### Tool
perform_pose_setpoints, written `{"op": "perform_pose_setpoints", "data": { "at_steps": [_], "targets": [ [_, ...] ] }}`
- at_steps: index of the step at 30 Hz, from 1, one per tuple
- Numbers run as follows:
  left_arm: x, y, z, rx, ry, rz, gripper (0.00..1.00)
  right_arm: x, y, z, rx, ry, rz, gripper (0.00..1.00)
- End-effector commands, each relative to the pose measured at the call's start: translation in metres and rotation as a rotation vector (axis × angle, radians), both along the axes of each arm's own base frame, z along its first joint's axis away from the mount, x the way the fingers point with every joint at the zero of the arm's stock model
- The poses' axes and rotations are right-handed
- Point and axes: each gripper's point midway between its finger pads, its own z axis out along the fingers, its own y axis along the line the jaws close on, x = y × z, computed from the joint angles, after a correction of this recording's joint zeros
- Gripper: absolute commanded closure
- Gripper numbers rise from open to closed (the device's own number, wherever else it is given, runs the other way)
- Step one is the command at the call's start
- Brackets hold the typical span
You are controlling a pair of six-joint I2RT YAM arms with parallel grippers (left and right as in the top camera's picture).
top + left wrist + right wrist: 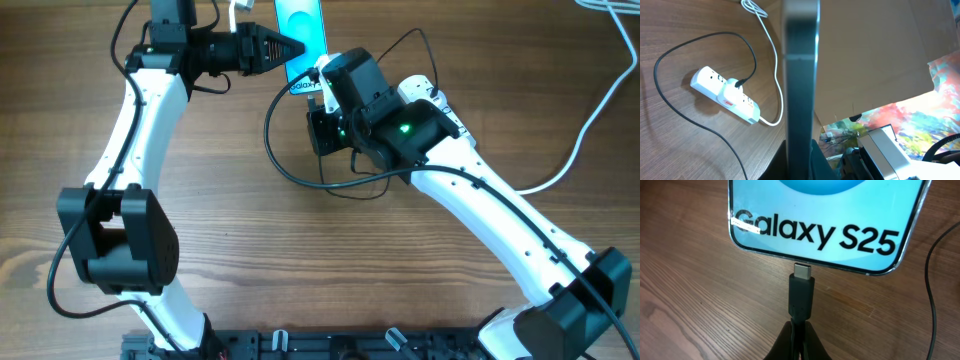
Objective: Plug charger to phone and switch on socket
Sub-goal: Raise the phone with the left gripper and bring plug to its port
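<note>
ok so this is the plug-in step, and it's right at the doorstep; the phone (300, 22) is at 12 o'clock in the overhead view, screen up; the left gripper (292, 50) comes in from its 9 o'clock and is clamped on its side edge, bracing it; the right gripper (799, 330) is pinched tight on the charger (801, 292) behind the tip, approaching the phone's bottom edge from 6 o'clock; in the right wrist view the silver tip is right up against that edge, pointing to 12, but all the metal shows, so I'd say it isn't seated; the port itself is hidden under the lip, so I can't tell if it's lined up dead on; how I'd do it: keep the plug flat in the phone's plane, push straight toward 12 with no twisting, and let the left side hold firm so the phone doesn't slide away; if it balks, back off slightly and nudge toward 3 or 9 rather than forcing it; the pinch sits low on the plug body, so it may pivot under load; the socket (722, 92) lies well apart, at 9 o'clock in the left wrist view, with the charger's plug already in it and the white cord (774, 65) trailing up to 12; its switch is the job after this, and I can't read whether it's on.
</note>
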Motion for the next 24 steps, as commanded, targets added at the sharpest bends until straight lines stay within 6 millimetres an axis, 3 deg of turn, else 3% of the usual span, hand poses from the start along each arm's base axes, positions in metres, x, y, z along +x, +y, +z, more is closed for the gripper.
{"op": "perform_pose_setpoints", "data": {
  "at_steps": [1, 24],
  "targets": [
    [-0.0067, 0.0005, 0.0163, -0.023, -0.057, -0.029, 0.96, 0.0049, -0.0008, 0.0051, -0.01, -0.031, 0.001, 0.96],
    [-0.0067, 0.0005, 0.0163, -0.02, -0.083, -0.034, 0.96, 0.0101, -0.0024, 0.0076, -0.016, -0.055, -0.017, 0.96]
  ]
}}
